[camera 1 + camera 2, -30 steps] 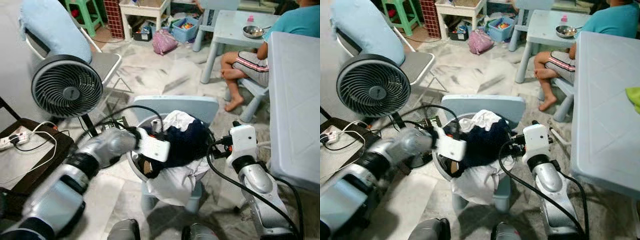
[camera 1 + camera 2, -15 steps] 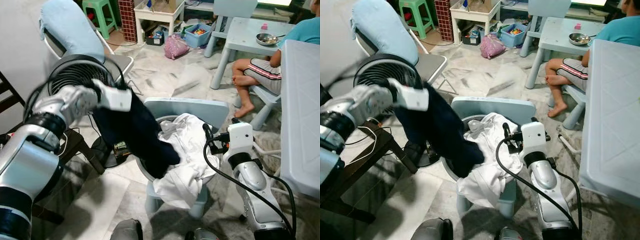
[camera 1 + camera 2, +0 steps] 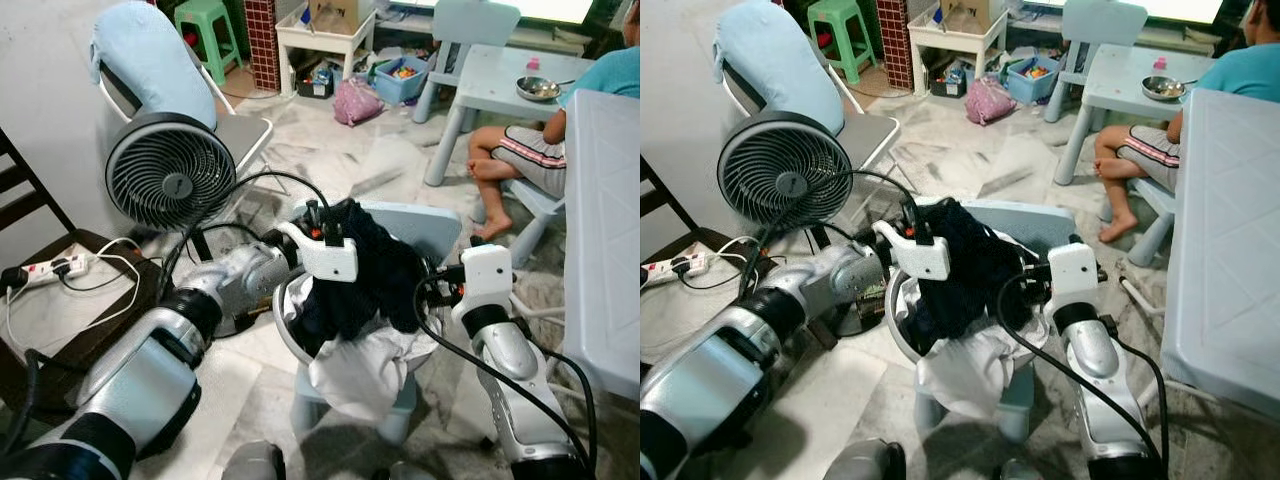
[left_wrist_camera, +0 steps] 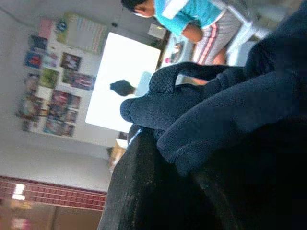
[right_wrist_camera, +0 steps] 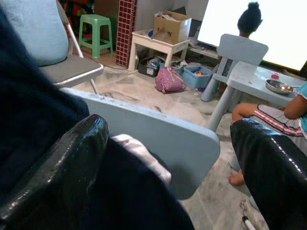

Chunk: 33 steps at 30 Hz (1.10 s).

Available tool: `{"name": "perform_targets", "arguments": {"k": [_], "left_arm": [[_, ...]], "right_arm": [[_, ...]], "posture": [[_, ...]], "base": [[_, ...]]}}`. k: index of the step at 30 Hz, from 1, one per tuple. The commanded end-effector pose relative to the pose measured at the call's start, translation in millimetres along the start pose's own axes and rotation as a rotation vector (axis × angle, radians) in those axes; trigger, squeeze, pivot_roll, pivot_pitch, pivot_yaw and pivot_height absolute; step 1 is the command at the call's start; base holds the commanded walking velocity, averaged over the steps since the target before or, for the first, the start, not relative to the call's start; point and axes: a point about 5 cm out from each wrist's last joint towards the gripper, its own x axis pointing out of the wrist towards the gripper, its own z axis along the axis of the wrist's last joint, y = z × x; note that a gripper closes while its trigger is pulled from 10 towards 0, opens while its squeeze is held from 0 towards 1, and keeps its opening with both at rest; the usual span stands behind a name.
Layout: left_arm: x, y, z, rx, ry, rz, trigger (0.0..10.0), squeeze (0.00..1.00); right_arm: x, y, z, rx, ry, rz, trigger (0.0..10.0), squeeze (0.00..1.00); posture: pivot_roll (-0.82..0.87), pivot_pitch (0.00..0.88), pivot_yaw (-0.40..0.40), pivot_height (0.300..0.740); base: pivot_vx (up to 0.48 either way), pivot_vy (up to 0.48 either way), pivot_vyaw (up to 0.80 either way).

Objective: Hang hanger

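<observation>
A navy garment [image 3: 368, 272] lies heaped on a white garment [image 3: 358, 368] in a round basket [image 3: 283, 335] that sits on a small light-blue chair [image 3: 432, 223]. My left gripper [image 3: 318, 213] is over the basket's near-left rim, fingers pointing forward, shut on the navy garment. In the left wrist view the dark knit cloth [image 4: 225, 110] drapes over one black finger [image 4: 139, 191]. My right gripper [image 3: 437, 287] sits at the basket's right side against the cloth, open. Its two fingers [image 5: 53, 163] stand wide apart in the right wrist view. I can make out no hanger.
A black fan [image 3: 170, 184] stands left of the basket, with a folding chair and blue cushion [image 3: 145, 60] behind it. A power strip [image 3: 55, 268] lies on a dark side table. A person [image 3: 535, 150] sits by a small blue table [image 3: 495, 75]. A white table [image 3: 610, 210] runs along the right.
My left gripper has swung from high up by the fan back over the basket, bringing the navy garment with it. The right arm has barely moved. The camera has shifted a little.
</observation>
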Motion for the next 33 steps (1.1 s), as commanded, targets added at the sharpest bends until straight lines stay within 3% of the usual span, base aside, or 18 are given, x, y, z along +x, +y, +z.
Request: {"name": "perform_targets", "arguments": {"k": [1,2,4,6,10,12,13,19,21,24,26,27,30,33], "left_arm": [[-6.6,-18.3,-3.4,-0.033,0.041,-0.070,10.0,0.00],[-8.2,-23.9,-4.0,-0.045,0.054,-0.097,10.0,0.00],[-18.6,-50.5,-12.8,-0.046,0.160,-0.255,10.0,0.00],[-26.7,-63.2,-19.4,-0.056,0.230,-0.322,10.0,0.00],[-32.6,-69.1,-24.0,-0.092,0.283,-0.314,10.0,0.00],[-33.5,-70.8,-24.4,-0.187,0.315,-0.298,10.0,0.00],[-32.6,-70.3,-24.9,-0.256,0.348,-0.261,10.0,1.00],[-23.0,-73.0,-13.2,-0.264,0.321,-0.266,10.0,1.00],[-13.8,-80.5,8.2,-0.313,0.238,-0.254,10.0,1.00],[-8.5,-91.0,25.1,-0.518,0.238,-0.253,10.0,1.00],[-6.2,-94.7,33.1,-0.590,0.223,-0.267,10.0,1.00],[-4.5,-98.0,40.8,-0.663,0.207,-0.284,10.0,1.00],[-3.1,-98.6,45.0,-0.731,0.205,-0.284,10.0,1.00],[-4.3,-97.7,44.5,-0.739,0.214,-0.285,10.0,1.00]], "right_arm": [[-1.3,-1.2,3.5,0.000,-0.009,0.003,10.0,0.00],[-1.4,-1.2,3.5,0.000,-0.008,0.005,10.0,0.00],[-1.5,-1.6,3.6,-0.002,-0.007,0.013,10.0,0.00],[-1.2,-1.9,3.8,-0.004,-0.006,0.015,10.0,0.00],[-1.4,-2.2,4.5,-0.006,-0.006,0.018,10.0,0.00],[-1.6,-1.4,4.7,-0.007,-0.006,0.022,10.0,0.00],[-2.4,-0.6,4.8,-0.007,-0.004,0.026,10.0,0.00],[-2.7,-0.2,5.3,-0.009,-0.002,0.030,10.0,0.00],[-0.5,-0.4,6.3,-0.012,-0.004,0.029,10.0,0.00],[0.6,0.0,7.6,-0.012,-0.007,0.027,10.0,0.00],[0.8,0.5,8.1,-0.013,-0.009,0.027,10.0,0.00],[0.5,0.6,8.5,-0.014,-0.011,0.026,10.0,0.00],[0.3,0.7,8.6,-0.015,-0.011,0.028,10.0,0.00],[0.3,1.1,8.1,-0.014,-0.009,0.031,10.0,0.00]], "posture": [[-0.03,0.021,0.036,0.740],[-0.03,0.021,0.036,0.740],[-0.03,0.027,0.029,0.740],[-0.03,0.030,0.027,0.740],[-0.03,0.039,0.022,0.740],[-0.03,0.042,0.021,0.740],[-0.03,0.046,0.020,0.740],[-0.04,0.052,0.018,0.740],[-0.03,0.054,0.018,0.740],[-0.03,0.056,0.021,0.740],[-0.03,0.058,0.024,0.740],[-0.03,0.059,0.023,0.740],[-0.03,0.060,0.023,0.740],[-0.03,0.060,0.019,0.740]], "base": [[0.000,0.000,0.00],[0.000,0.000,0.00],[0.000,0.000,0.00],[0.000,0.000,0.00],[0.000,0.000,0.00],[0.000,0.000,0.00],[0.000,0.000,0.00],[0.000,0.000,0.00],[0.000,0.000,0.00],[0.000,0.000,0.00],[0.000,0.000,0.00],[0.000,0.000,0.00],[0.000,0.000,0.00],[0.000,0.000,0.00]]}}
